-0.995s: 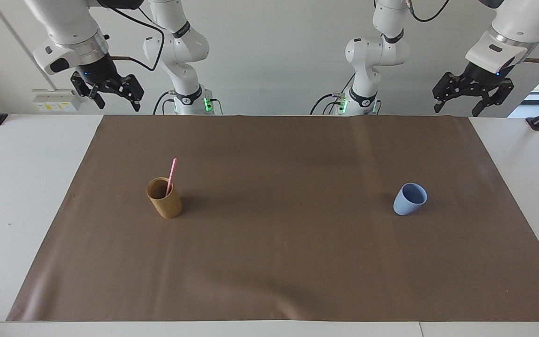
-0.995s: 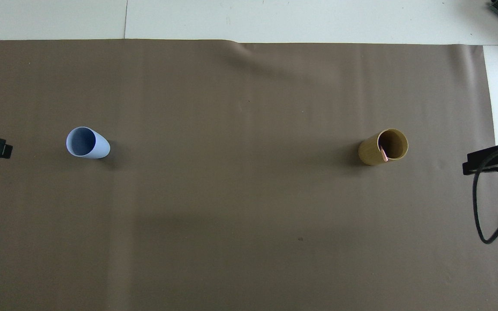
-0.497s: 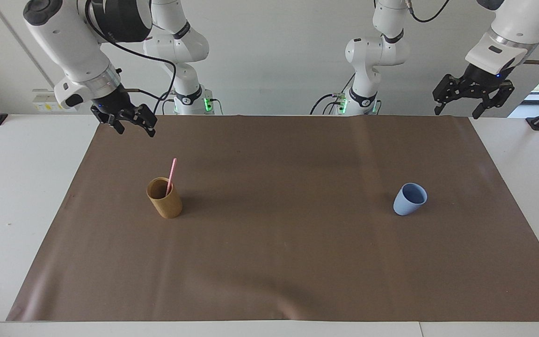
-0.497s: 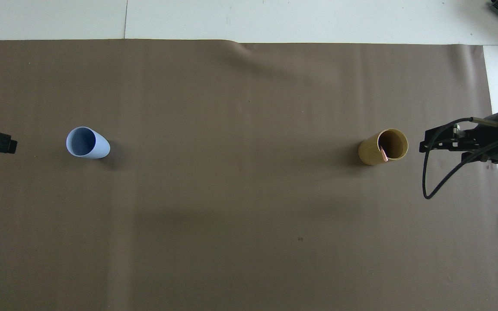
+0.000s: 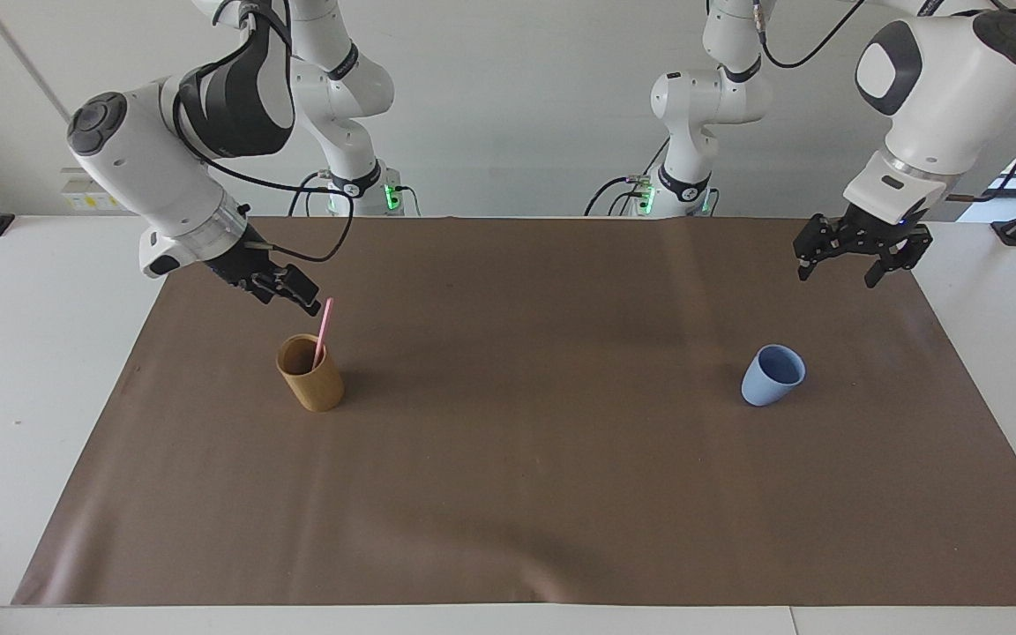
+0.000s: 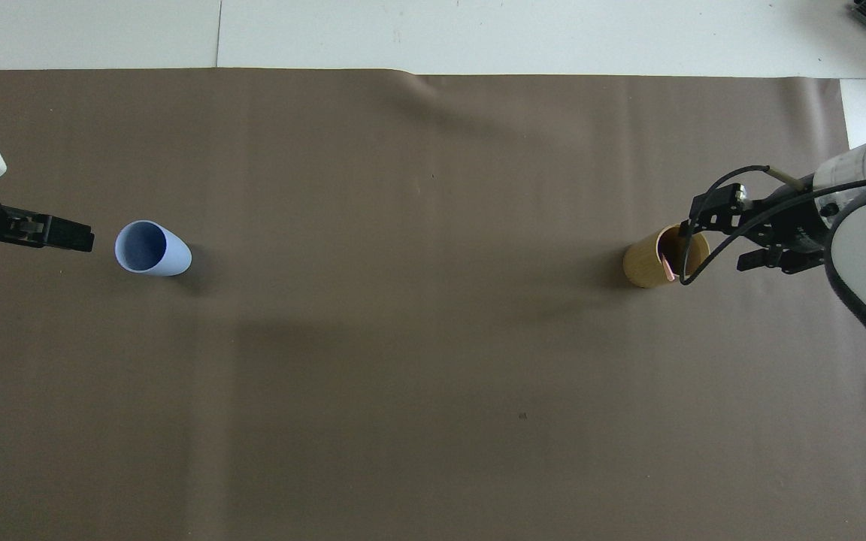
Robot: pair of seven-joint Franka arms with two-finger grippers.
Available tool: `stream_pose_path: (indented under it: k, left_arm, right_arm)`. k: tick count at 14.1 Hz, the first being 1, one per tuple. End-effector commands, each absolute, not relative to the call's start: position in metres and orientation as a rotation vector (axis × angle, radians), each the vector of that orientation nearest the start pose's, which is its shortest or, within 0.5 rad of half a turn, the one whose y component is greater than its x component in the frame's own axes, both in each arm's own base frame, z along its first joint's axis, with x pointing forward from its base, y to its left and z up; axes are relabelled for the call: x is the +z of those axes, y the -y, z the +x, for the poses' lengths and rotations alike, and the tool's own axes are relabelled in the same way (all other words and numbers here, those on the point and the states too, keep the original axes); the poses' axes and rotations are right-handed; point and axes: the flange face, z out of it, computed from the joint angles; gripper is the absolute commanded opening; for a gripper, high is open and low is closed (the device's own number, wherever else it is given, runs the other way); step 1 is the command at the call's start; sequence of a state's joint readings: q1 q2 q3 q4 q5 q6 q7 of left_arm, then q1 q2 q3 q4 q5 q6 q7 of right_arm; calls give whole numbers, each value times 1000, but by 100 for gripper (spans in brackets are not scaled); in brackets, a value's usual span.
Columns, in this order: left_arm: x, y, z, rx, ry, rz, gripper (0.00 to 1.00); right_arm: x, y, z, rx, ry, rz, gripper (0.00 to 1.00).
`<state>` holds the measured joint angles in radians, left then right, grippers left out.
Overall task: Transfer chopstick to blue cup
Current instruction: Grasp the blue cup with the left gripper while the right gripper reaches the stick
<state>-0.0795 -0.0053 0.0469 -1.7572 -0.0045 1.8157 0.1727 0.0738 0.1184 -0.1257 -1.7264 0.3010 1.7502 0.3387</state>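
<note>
pink chopstick (image 5: 324, 330), light blue cup (image 5: 773, 375), tan cup (image 5: 310, 372), brown mat (image 5: 526, 476)

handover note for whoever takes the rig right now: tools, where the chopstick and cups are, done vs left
Right tool: open, empty, beside the top of the chopstick, not gripping it.
Left tool: open, empty, in the air over the brown mat near the blue cup.
Chopstick stands leaning in the tan cup, toward the right arm's end. Blue cup upright, empty, toward the left arm's end.
Done: nothing transferred.
Left: grasp chopstick, lift out, carry it into the blue cup.
</note>
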Motion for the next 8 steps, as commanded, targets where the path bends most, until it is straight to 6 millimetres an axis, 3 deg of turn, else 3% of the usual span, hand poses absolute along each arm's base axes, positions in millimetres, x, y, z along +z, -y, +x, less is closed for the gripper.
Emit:
stream_pose_path:
  k: [1,8]
  left_arm:
    - [524,7,568,-126,-290,-3115,100]
    - [452,-9,605,-151,-250,-3109,100]
  right_arm:
    - [481,9,590,254,-756,-2707,100]
    - [438,30,574,372,-923,-2514,100]
